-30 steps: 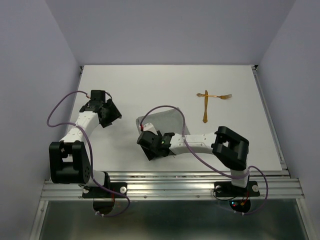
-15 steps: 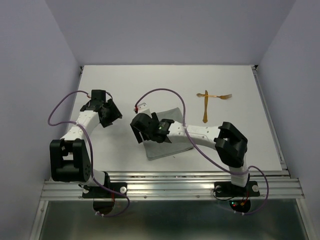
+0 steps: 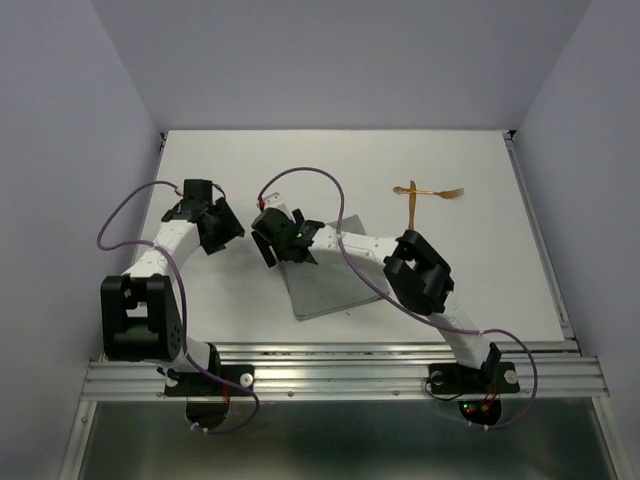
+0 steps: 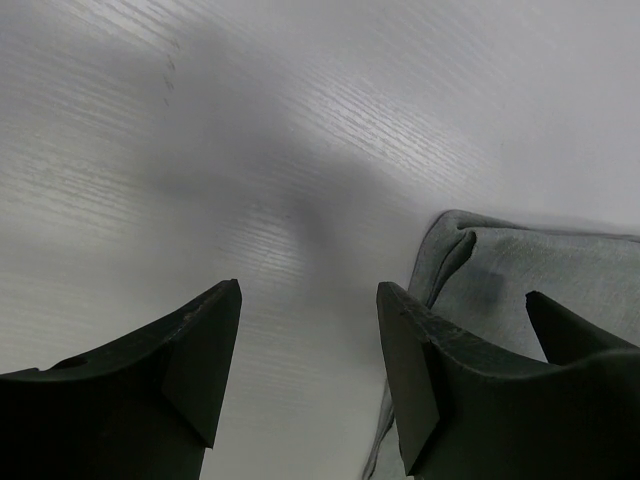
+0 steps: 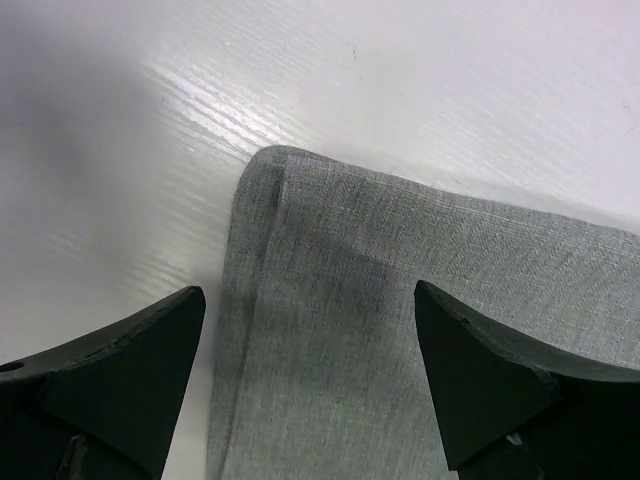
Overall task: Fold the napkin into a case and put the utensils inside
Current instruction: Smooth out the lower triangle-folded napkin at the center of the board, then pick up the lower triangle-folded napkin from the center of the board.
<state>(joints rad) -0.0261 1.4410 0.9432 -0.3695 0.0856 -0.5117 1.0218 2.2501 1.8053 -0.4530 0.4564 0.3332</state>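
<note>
Hovering with jaws spread wide and empty, the right gripper [image 3: 272,243] sits over the napkin's [image 3: 332,285] corner at 10 o'clock of the cloth. In its wrist view that rounded corner lies below the gap, a turned-over strip running down the edge. At 9 o'clock, just beside it, the left gripper [image 3: 222,228] is only part open, holding nothing, above bare table [image 3: 300,160]. The utensils [image 3: 418,200] lie crossed at 2 o'clock, well apart. The napkin looks soft, light and limp. Pinch a corner or doubled edge, low against the table, since layers may slip apart.
</note>
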